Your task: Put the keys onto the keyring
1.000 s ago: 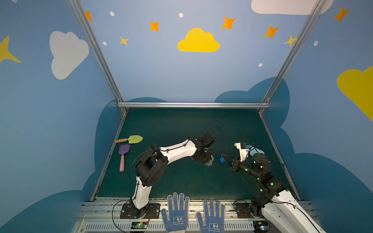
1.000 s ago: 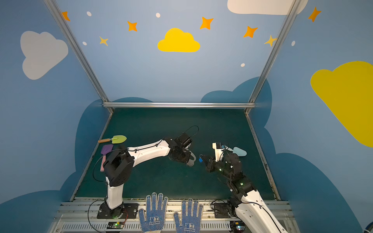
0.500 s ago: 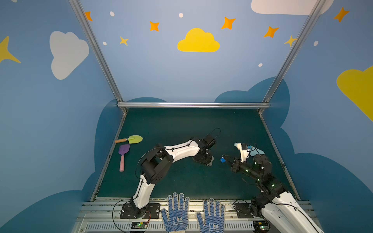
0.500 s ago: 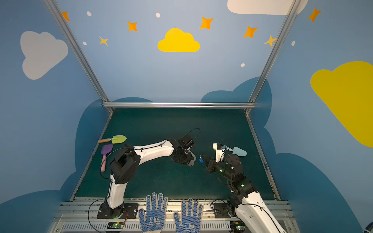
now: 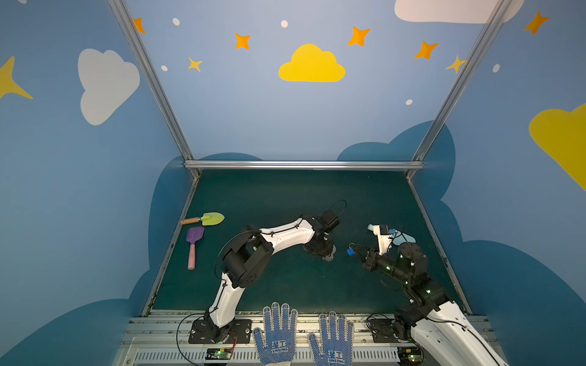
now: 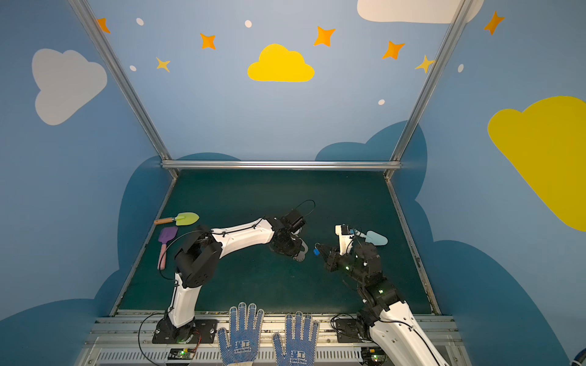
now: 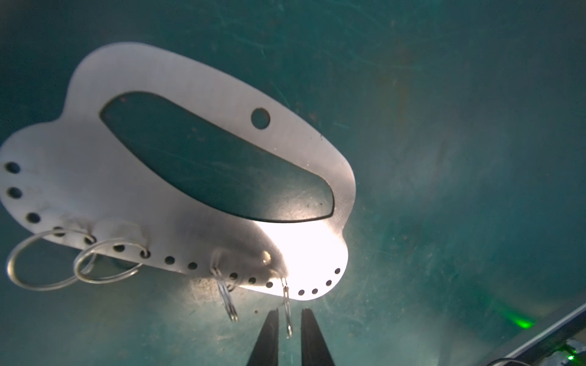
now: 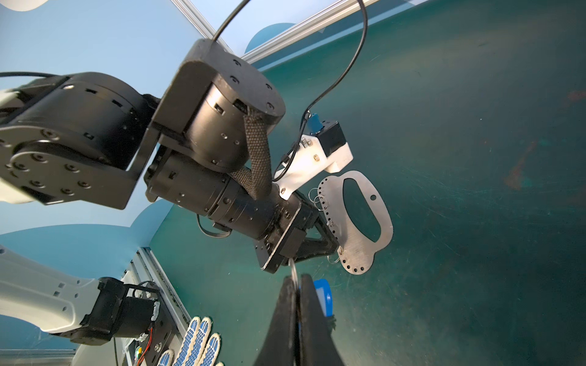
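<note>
One wire ring [image 7: 287, 312] of keyring [image 7: 190, 177] straddled by left end effector [image 7: 289, 317]: fingers [image 7: 269, 336] set at narrow gap, no pinch seen. Three more rings seen on holed edge. Keyring [image 5: 329, 256] located mid-worktop [image 5: 285, 196], under left wrist; flat or tilted not determined. Right end effector [image 8: 298, 280] clamped shut on keys [image 8: 324, 296], blue tag beside fingertips. Keys [image 5: 349, 252] held just right of keyring, apart from it.

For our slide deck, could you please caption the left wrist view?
The left gripper, narrowly open, straddles a small wire ring on the perforated edge of the grey keyring.
</note>
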Robot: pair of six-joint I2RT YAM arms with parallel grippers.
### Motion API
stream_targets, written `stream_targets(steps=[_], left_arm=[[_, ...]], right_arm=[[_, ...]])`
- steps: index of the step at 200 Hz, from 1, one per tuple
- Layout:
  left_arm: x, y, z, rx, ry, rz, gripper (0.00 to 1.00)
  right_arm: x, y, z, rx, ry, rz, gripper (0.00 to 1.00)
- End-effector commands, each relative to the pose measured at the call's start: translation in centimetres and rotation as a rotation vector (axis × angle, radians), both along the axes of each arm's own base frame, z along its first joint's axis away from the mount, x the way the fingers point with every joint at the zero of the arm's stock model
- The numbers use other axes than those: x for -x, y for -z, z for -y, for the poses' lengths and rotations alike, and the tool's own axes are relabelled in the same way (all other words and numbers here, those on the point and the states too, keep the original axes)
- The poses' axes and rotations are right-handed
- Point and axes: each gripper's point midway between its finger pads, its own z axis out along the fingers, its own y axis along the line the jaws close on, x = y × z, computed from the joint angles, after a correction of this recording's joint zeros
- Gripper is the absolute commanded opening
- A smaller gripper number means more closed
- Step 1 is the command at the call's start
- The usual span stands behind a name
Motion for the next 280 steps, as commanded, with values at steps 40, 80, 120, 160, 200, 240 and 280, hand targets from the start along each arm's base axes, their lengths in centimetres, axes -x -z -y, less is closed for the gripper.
stream_targets(steps=[40, 80, 120, 160, 200, 240, 280], left_arm=[[-0.2, 0.7, -0.1, -0.027, 0.006, -0.024, 0.17], [-0.4, -0.1, 0.0, -0.012, 0.008, -0.009, 0.04], [-1.4, -2.9, -0.1, 0.049, 0.005, 0.111, 0.04], [-1.7, -5.1, -0.7, 0.093, 0.020, 0.307, 0.04], [-1.4, -3.6, -1.8, 0.066, 0.037, 0.441, 0.04], [-0.5, -1.7, -1.7, 0.042, 0.060, 0.414, 0.04], [0.3, -2.5, -2.0, 0.051, 0.055, 0.405, 0.21]], right_arm=[[0.0, -0.1, 0.3, -0.002, 0.013, 0.008, 0.00], [-0.1, 0.0, 0.4, 0.000, 0.016, 0.008, 0.00], [-0.2, 0.2, 0.4, 0.003, 0.018, 0.004, 0.00], [-0.5, 1.2, 0.3, 0.009, 0.023, -0.021, 0.00], [-0.7, 2.5, 0.2, 0.003, 0.033, -0.057, 0.00], [-0.8, 2.7, 0.2, 0.001, 0.035, -0.064, 0.00], [-0.6, 3.4, -0.5, 0.003, -0.011, -0.087, 0.00]])
